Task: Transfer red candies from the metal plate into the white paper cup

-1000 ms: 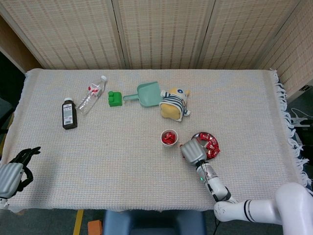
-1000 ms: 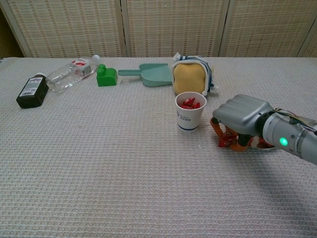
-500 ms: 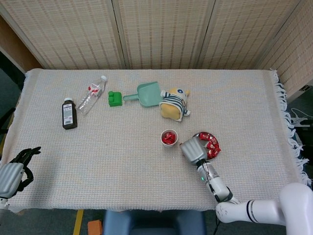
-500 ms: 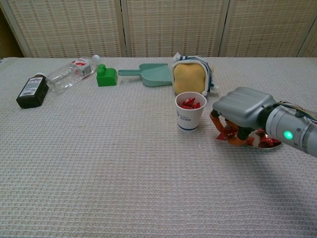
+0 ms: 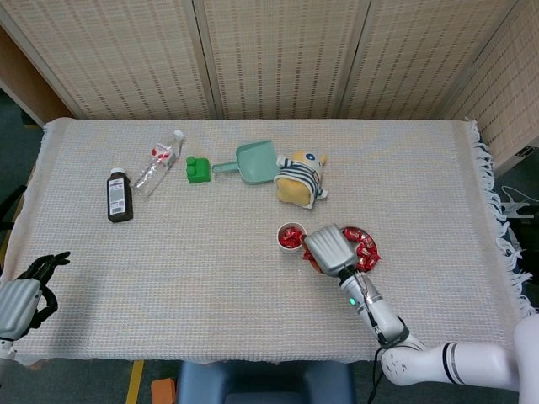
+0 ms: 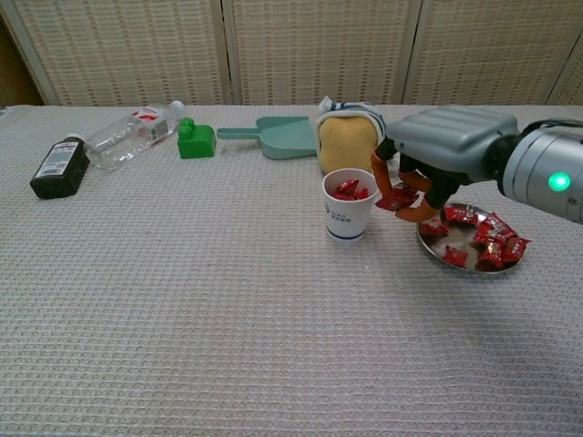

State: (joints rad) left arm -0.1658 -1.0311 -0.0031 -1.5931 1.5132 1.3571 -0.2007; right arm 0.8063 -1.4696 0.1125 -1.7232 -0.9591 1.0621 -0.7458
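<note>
Right now the right hand [image 6: 428, 168] is lifted off the metal plate [image 6: 428, 244] with a red candy [image 6: 393, 200] pinched in its curled fingertips, hanging just beside the rim of the white paper cup [image 6: 349, 204], on the plate side and a bit above it. More red candies already sit in the cup; a loose pile [image 6: 483, 238] remains on the plate below and behind the hand. Step in hand, as I read it: carry and drop. To do it well, slide the fingertips fully over the cup mouth before letting go, since the candy is outside the rim and would land on the cloth if released now. Keep height above the rim; the cup is light paper and a knuckle bump would likely tip it. Release low, straight down, then retreat up, not sideways. The plush toy [image 6: 350, 137] stands just beyond the cup, so don't overshoot. The left hand [image 5: 25, 295] rests far off at the table's near corner, fingers apart, holding nothing.
</note>
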